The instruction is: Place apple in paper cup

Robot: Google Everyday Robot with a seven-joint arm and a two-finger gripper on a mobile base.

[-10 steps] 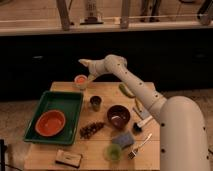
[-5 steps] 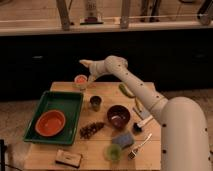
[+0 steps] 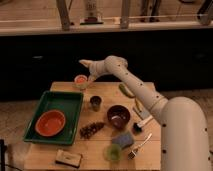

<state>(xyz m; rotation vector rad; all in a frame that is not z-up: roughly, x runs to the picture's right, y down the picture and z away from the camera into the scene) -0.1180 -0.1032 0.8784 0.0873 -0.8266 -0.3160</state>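
A wooden desk [image 3: 102,90] seen from above, with a white robot arm reaching in from 4 o'clock toward its far-left corner. There a small white paper cup [image 3: 80,85] stands, with the orange-red apple [image 3: 80,79] sitting in its mouth. The gripper [image 3: 89,74] hangs just beside the apple, at its 2 o'clock; it is open. At the cup's 7 o'clock, a green tray [image 3: 65,100] holds an orange bowl [image 3: 49,123]. A dark cup [image 3: 95,103] stands at 5 o'clock.
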